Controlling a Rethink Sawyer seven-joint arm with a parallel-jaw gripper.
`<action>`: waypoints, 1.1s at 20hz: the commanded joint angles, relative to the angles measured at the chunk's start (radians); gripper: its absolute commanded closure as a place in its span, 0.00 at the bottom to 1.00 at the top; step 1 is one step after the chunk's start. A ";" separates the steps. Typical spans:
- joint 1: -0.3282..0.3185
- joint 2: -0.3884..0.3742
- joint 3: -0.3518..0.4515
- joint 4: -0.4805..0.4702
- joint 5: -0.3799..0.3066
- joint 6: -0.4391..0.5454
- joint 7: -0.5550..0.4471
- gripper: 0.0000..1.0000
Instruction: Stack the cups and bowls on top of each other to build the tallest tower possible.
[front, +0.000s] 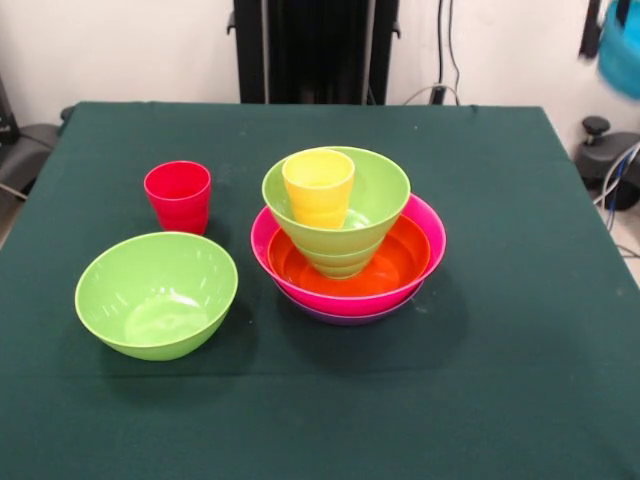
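Centrally on the dark green table (500, 400) stood the tower (348, 245), a nested pile of glossy plastic pieces. Its lowest visible layer was a purple bowl (345, 318), of which only a thin sliver of rim showed beneath the rest. Inside that sat the hot pink bowl (428, 245), and within the pink one the wide orange bowl (400, 262). A lime green bowl (375, 205) stood upright in the orange one, stepped rings visible on its lower outside. The yellow cup (319, 187) rested inside this green bowl, leaning slightly against its left wall, mouth upward.

To the left of the tower, apart from it, the red cup (178, 195) stood upright on the cloth, its ribbed lower body facing the camera. In front of that cup and nearer the camera lay a second lime green bowl (156, 293), upright and empty, also clear of the tower.

At the top right corner a blurred sky blue object (621, 50) showed at the picture's edge; what it was could not be told.

No brand, label or writing could be read on any cup, bowl or surface. The gripper did not appear in the view, so whether it was released or clenched could not be seen.
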 joint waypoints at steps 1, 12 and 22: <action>-0.045 -0.190 0.075 0.135 0.041 0.185 -0.007 1.00; -0.291 -0.217 0.171 0.355 -0.013 -0.020 -0.264 1.00; -0.459 -0.217 0.295 0.428 -0.139 -0.113 -0.287 1.00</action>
